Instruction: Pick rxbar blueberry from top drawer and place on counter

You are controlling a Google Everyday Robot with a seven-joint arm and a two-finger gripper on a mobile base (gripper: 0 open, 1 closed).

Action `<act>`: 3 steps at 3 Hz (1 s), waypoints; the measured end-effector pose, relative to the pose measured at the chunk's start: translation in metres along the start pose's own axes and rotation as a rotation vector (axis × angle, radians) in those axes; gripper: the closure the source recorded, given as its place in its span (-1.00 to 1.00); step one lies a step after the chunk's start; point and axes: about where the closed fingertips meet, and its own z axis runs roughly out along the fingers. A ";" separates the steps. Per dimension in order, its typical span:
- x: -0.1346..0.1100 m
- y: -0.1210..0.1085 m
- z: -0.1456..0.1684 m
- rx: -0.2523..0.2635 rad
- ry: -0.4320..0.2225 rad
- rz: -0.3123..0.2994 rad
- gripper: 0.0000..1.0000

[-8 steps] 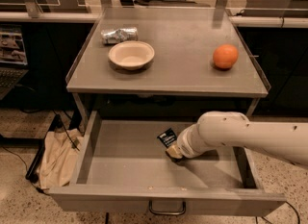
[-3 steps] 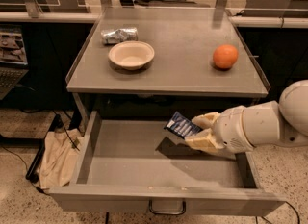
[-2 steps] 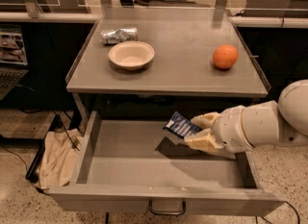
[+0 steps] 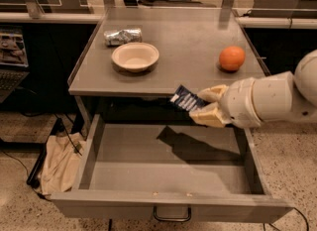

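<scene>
One rxbar blueberry point(image 4: 186, 99), dark blue with pale lettering, hangs in the air tilted, just in front of the counter's front edge and above the open top drawer point(image 4: 168, 173). It touches neither surface. The gripper point(image 4: 201, 105) reaches in from the right, and its two tan fingers point(image 4: 212, 94) are closed narrowly on the bar's right end, one above and one below. Behind them runs the single thick white arm point(image 4: 267, 98), leaving the picture at the right edge.

The one drawer is pulled fully out. Its grey floor bears only the dark shadow point(image 4: 185, 145) of bar and gripper, and one small dark pull handle point(image 4: 172, 215) sits at the front.

On the counter point(image 4: 188, 36) stand three things: one cream bowl point(image 4: 134, 56) at the left, one crumpled silver foil packet point(image 4: 122, 36) just behind it, and one orange point(image 4: 232, 58) at the right.

One beige cloth bag point(image 4: 62, 163) lies on the floor to the left of the drawer
</scene>
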 end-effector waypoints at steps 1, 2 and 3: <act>-0.022 -0.050 -0.005 0.094 0.011 -0.019 1.00; -0.030 -0.089 0.002 0.161 0.018 0.017 1.00; -0.040 -0.127 0.015 0.234 0.028 0.061 1.00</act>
